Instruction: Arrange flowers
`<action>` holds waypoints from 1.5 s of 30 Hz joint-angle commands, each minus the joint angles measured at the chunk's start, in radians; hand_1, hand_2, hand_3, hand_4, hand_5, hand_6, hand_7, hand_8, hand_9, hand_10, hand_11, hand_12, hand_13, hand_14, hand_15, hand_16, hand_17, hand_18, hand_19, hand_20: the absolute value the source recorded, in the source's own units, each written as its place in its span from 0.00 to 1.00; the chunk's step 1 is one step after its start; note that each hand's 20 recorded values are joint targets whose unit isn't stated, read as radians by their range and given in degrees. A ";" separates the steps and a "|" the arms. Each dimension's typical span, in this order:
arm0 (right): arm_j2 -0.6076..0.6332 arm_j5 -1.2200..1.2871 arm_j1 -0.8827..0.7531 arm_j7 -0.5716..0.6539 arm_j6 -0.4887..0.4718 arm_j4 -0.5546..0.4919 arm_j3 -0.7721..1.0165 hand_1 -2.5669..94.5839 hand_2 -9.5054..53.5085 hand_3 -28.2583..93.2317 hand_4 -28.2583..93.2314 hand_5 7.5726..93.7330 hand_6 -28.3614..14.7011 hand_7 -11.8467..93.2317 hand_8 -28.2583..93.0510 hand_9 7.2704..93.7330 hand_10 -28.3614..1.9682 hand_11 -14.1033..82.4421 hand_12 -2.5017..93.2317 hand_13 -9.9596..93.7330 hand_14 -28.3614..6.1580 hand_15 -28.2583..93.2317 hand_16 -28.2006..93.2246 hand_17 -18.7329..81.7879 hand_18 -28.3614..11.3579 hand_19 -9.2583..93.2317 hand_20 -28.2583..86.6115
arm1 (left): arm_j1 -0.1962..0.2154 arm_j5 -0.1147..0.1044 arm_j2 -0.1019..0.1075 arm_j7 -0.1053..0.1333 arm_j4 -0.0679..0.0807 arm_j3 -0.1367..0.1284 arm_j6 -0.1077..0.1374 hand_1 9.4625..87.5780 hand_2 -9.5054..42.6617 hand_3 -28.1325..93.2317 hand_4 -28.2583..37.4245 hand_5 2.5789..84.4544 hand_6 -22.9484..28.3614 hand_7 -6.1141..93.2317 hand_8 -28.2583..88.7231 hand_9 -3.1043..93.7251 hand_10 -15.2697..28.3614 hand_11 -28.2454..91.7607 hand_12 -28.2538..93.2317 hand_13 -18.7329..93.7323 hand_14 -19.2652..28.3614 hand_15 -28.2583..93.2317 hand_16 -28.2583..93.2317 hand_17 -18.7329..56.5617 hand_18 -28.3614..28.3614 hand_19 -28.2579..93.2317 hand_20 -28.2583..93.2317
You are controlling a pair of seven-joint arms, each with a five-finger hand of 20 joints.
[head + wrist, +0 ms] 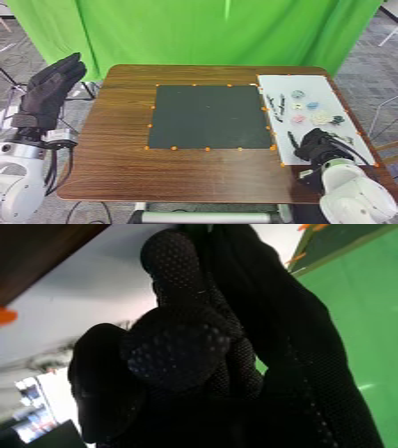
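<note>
- Fingers straight and close together on the left hand [55,89], up beside the table [115,170]; as for the right hand [318,146], its grip I cannot tell, there at the near end of the white board [291,80].
- Early stages, by my reckoning! Pink flower [298,119], blue flower [313,105] and cream flower [321,118] lie loose on that board, dark stems [282,104] alongside.
- Left to do: picking, placing, the whole arrangement, likely on the dark mat [209,117].
- Holding duty falls to the board, blooms lying flat on it, none standing upright.
</note>
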 commanded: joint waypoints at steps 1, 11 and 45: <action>-0.026 0.045 -0.045 0.011 0.002 0.031 -0.033 0.74 0.00 0.59 0.21 0.67 0.52 0.43 0.45 0.93 0.56 0.32 0.56 1.00 0.77 0.66 0.49 0.90 0.61 0.94 0.60 | 0.007 0.005 -0.011 -0.014 -0.011 -0.005 -0.013 0.20 0.11 0.75 0.18 0.40 0.49 0.13 0.19 0.38 0.62 0.33 0.35 0.40 0.72 0.28 0.27 0.25 0.67 0.24 0.33; -0.026 0.031 -0.052 -0.024 0.162 0.070 -0.071 0.72 0.00 0.66 0.23 0.63 0.53 0.58 0.41 0.90 0.53 0.40 0.65 1.00 0.81 0.69 0.52 0.90 0.58 0.94 0.67 | 0.007 0.008 -0.014 -0.022 -0.012 -0.005 -0.016 0.20 0.11 0.74 0.18 0.40 0.49 0.13 0.19 0.38 0.62 0.33 0.35 0.40 0.72 0.28 0.27 0.25 0.67 0.24 0.33; 0.092 0.400 0.201 -0.152 0.325 -0.052 -0.109 0.66 0.00 0.71 0.31 0.62 0.50 0.73 0.34 0.88 0.44 0.52 0.66 1.00 0.83 0.76 0.52 0.92 0.55 1.00 0.71 | 0.051 -0.019 0.074 -0.036 0.017 -0.071 -0.012 0.21 0.11 0.74 0.20 0.39 0.49 0.13 0.19 0.37 0.62 0.33 0.35 0.40 0.72 0.28 0.27 0.24 0.68 0.24 0.33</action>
